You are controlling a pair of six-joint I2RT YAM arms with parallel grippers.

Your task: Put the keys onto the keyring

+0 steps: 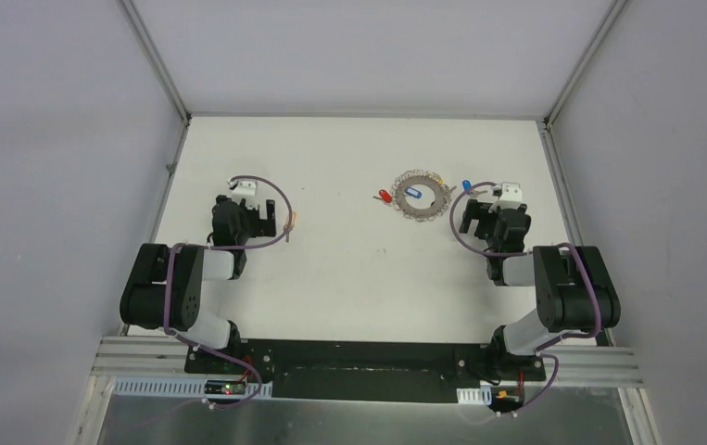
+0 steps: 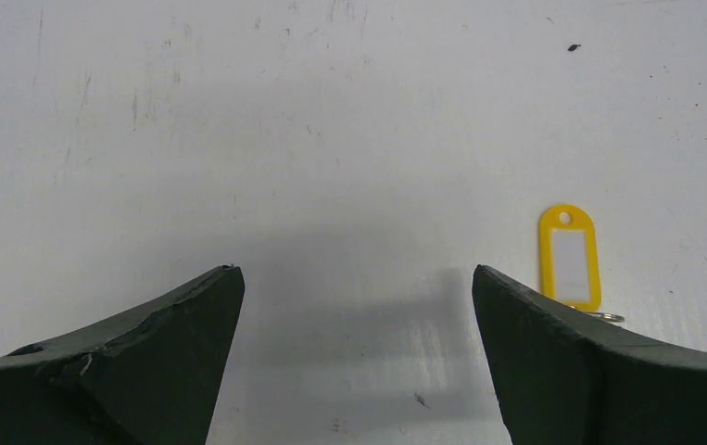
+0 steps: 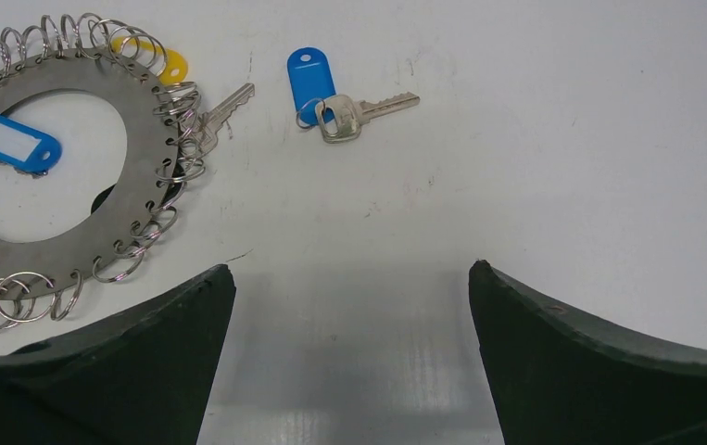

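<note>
Our left claw [image 2: 359, 278] and right claw [image 3: 349, 269] gape, empty. The blue key [image 3: 354, 109] lies flat on the desk [image 3: 562, 185] right of the keyring [image 3: 150, 153]; light, thin, slippery, we judge, so pinch its tag [image 3: 310, 74].

Black left arm [image 1: 166, 289] and right arm [image 1: 572, 295], white link sections, purple cables [image 1: 283, 199], dark, perhaps rubbery wedge fingers [image 2: 127, 371].

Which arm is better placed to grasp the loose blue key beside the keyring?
Right: the right gripper, open, faces the blue key and keyring; the left gripper sees only a yellow tag.
</note>
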